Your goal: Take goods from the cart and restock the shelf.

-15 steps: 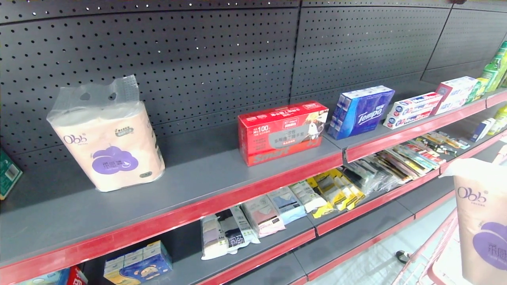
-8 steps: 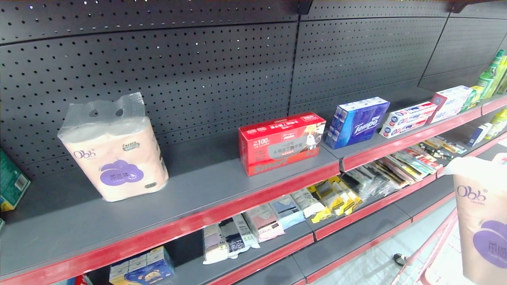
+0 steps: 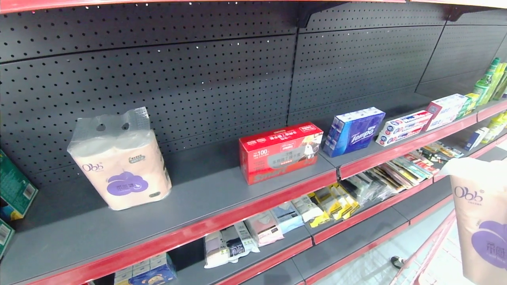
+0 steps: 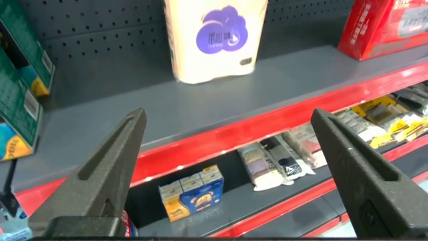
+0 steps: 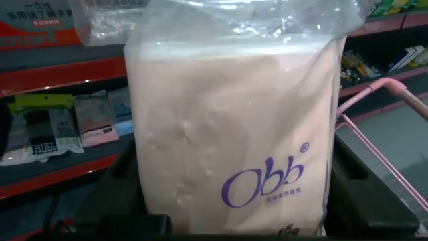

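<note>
A pack of tissue rolls [image 3: 121, 164] in clear wrap with a purple label stands upright on the left part of the grey shelf [image 3: 222, 190]; it is also in the left wrist view [image 4: 214, 40]. A second pack of the same kind [image 3: 481, 221] hangs at the lower right, in front of the shelves and over the cart. My right gripper [image 5: 241, 194] is shut on this pack [image 5: 234, 120], one finger on each side. My left gripper [image 4: 229, 120] is open with nothing in it, facing the shelf's red front edge [image 4: 221, 134] below the standing pack.
A red box [image 3: 279, 152], a blue tissue pack [image 3: 354, 130], toothpaste boxes [image 3: 404, 122] and green bottles [image 3: 489, 79] stand along the shelf to the right. Green boxes [image 3: 16, 190] sit at its left end. Bare shelf lies between the tissue pack and the red box. The pink cart rail [image 3: 427, 249] is at lower right.
The head camera has tilted upward, so the shelf and its goods sit lower in the picture. The pack in my right gripper stays at the lower right.
</note>
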Tool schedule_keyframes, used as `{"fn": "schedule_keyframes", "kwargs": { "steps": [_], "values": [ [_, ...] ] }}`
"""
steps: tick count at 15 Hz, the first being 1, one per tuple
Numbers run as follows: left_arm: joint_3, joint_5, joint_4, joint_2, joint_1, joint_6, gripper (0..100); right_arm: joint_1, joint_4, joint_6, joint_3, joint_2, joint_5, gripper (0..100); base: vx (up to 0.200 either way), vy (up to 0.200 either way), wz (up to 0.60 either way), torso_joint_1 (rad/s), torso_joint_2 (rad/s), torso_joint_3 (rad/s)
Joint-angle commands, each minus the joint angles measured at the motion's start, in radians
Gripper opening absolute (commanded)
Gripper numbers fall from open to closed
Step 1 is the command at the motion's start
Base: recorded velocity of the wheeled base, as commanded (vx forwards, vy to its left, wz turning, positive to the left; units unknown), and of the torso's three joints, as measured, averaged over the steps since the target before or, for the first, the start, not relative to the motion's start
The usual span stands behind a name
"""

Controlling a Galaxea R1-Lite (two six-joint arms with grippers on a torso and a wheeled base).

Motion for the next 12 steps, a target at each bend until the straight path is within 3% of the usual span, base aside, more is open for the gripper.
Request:
{"fn": "schedule_keyframes", "kwargs": {
  "steps": [1, 7, 12],
  "values": [
    [0.000, 0.001, 0.000, 0.000, 0.000, 0.000, 100, 0.000, 0.000, -0.001, 0.000, 0.014, 0.000, 0, 0.000, 0.000, 0.00, 0.154, -0.32, -0.159],
    [-0.001, -0.001, 0.000, 0.000, 0.000, 0.000, 100, -0.006, -0.024, -0.018, 0.001, 0.049, -0.005, 0, 0.000, 0.000, 0.00, 0.037, -0.08, -0.038],
    [0.000, -0.001, 0.000, 0.000, 0.000, 0.000, 100, -0.006, -0.031, -0.018, 0.000, 0.077, -0.005, 0, 0.000, 0.000, 0.60, 0.004, 0.00, 0.000]
  ]
}}
